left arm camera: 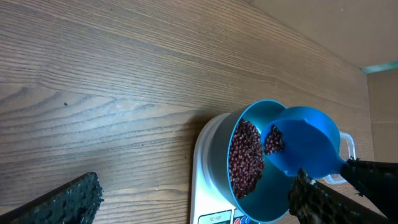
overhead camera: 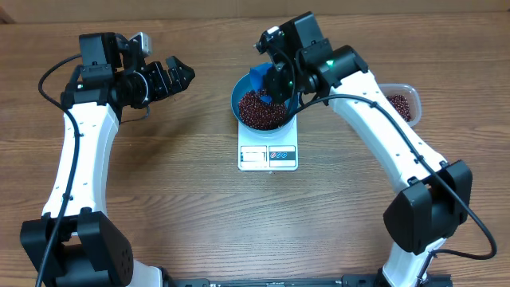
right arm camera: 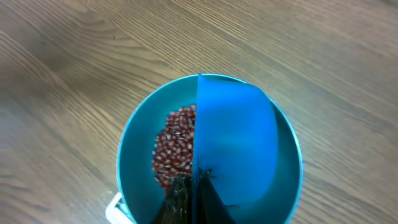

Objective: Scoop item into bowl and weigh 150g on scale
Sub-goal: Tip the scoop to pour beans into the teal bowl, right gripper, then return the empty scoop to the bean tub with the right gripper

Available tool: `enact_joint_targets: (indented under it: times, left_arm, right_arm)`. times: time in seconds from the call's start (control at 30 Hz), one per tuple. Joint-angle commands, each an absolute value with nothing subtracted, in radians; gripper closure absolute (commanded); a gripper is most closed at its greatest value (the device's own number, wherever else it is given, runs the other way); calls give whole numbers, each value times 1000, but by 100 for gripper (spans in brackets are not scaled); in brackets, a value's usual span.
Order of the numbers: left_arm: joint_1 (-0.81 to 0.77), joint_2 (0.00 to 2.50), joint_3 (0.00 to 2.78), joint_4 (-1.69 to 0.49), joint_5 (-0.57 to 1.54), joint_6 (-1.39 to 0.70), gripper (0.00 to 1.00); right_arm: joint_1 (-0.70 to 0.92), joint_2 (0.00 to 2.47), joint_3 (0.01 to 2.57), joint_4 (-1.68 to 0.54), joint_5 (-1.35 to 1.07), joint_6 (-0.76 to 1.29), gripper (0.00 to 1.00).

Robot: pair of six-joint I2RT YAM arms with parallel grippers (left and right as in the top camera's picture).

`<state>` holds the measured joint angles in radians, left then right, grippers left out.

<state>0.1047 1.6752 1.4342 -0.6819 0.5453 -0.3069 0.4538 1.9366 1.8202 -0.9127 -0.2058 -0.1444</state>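
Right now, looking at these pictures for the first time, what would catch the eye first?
The bright blue bowl, with a heap of dark red-brown beans inside, stands on the white scale in the middle of the table. Over it the right gripper holds a blue scoop, tilted, with some beans in it. The left gripper hangs open above the table's left side.

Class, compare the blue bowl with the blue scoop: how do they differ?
The bowl sits upright on the scale; the scoop is tilted over it, held in the right hand. The bowl is wider than the scoop. The bowl holds many beans; the scoop only a few. Both are blue.
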Motion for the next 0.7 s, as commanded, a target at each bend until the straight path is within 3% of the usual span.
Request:
enact_joint_targets:
  times: [0.0, 0.33, 0.67]
  left_arm:
    - [97, 1655, 1456, -680, 539, -295, 1]
    - [97, 1655, 1456, -680, 539, -295, 0]
    - [97, 1655, 1456, -681, 539, -295, 0]
  right_arm:
    - [407, 1906, 1848, -905, -360, -72, 96]
    - [159, 1906, 1848, -906, -839, 38, 96]
    - [-144, 1906, 1847, -1041, -785, 38, 96]
